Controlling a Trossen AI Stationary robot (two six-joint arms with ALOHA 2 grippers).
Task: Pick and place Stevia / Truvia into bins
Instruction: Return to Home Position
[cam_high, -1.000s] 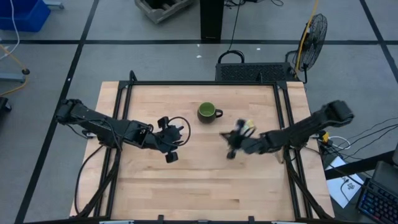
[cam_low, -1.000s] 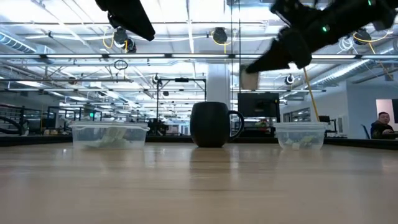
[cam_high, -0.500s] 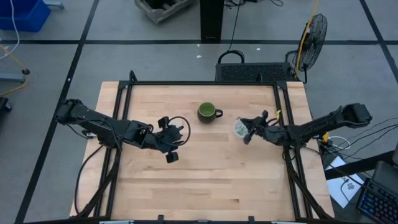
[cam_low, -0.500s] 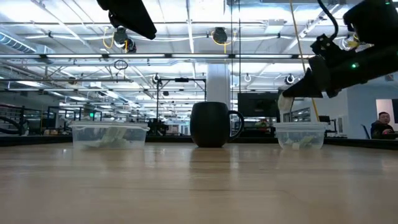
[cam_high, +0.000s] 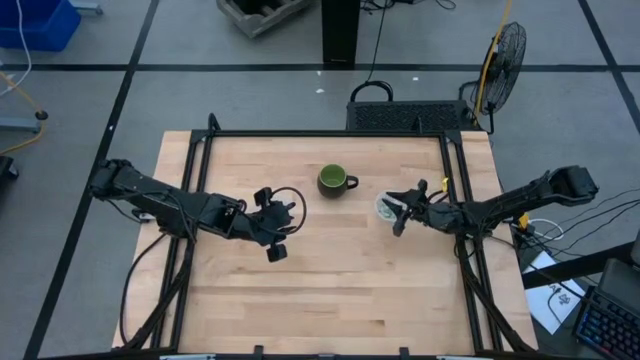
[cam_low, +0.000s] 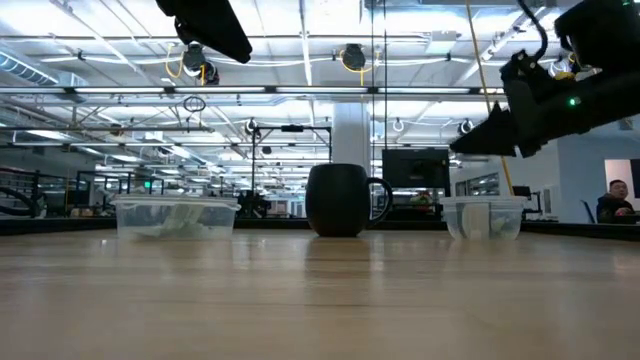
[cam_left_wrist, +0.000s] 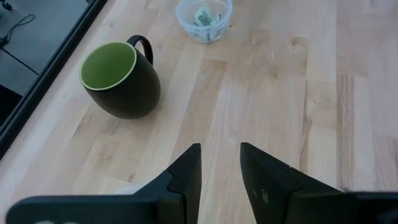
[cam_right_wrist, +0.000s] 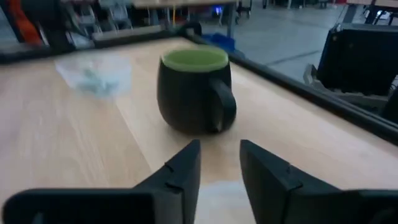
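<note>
Jaws narrowly spread, empty, on left gripper (cam_left_wrist: 221, 149), right gripper (cam_right_wrist: 219, 144); small clear plastic cup-like bins (cam_low: 177, 216) half-hidden beneath them overhead; pale paper packets (cam_left_wrist: 204, 17) inside indistinct.

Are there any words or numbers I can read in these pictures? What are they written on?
No text can be read anywhere in these pictures.
Packets inside the clear bin: there is some print, but it is too small to read.
Green mug: no writing shows on it.
Room behind the table, in the low view: no sign or label is readable.
</note>
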